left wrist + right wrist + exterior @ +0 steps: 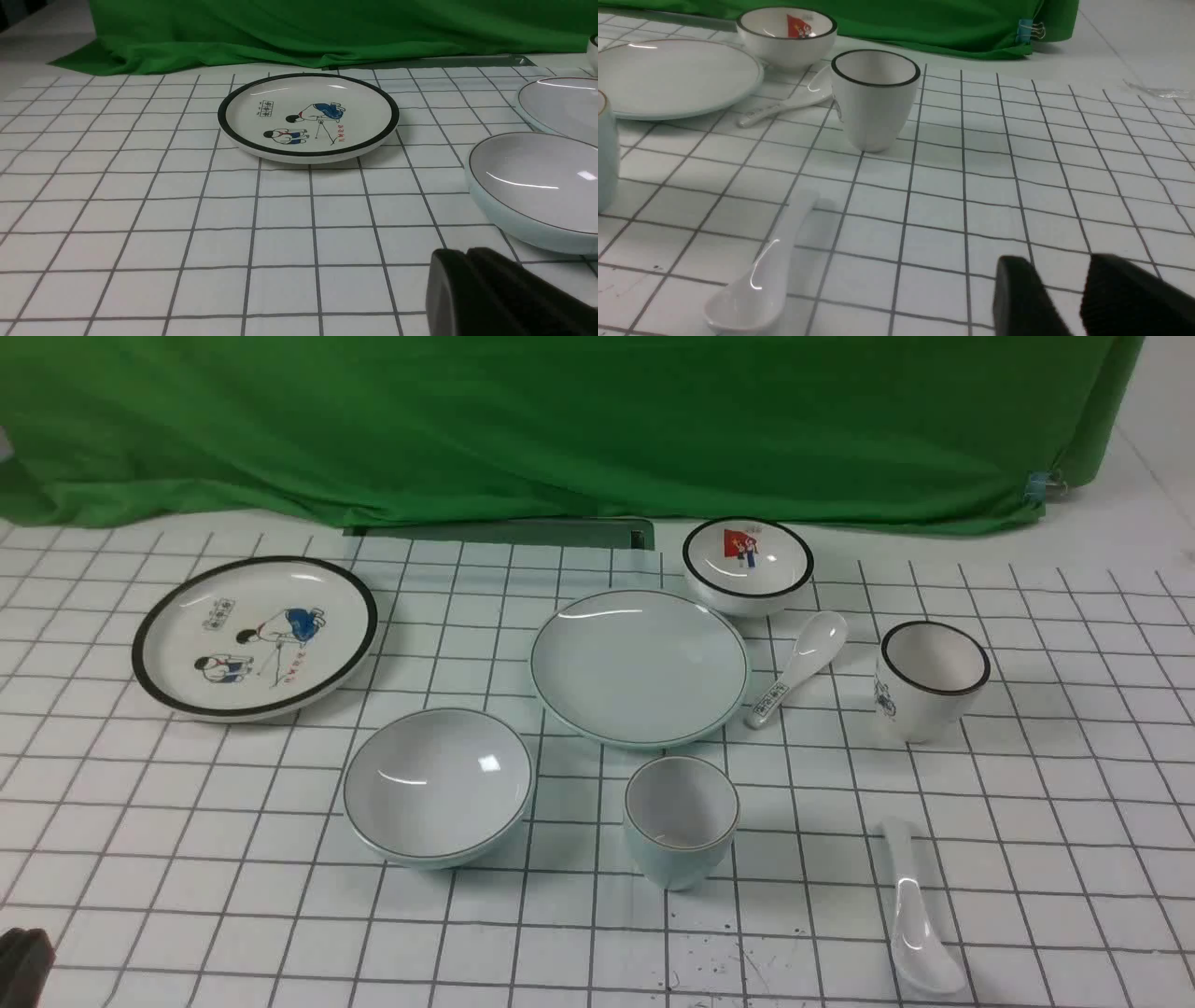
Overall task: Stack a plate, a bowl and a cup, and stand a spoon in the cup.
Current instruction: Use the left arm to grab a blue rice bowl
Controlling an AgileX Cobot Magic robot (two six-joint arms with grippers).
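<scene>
clutter: black-rimmed bowl (pixel 747 565), patterned spoon (pixel 798 667) just beside plate (pixel 639 667)
finish: glossy round ceramic
claws: left gripper (pixel 467 254) closed; right gripper (pixel 1059 266) parted, empty

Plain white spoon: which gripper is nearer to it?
Right. The right gripper is to the right of the plain spoon; the left gripper is far off to the left.

Bright, even overhead light leaves small glare spots on the bowl (pixel 437 787) and soft, faint shadows.
</scene>
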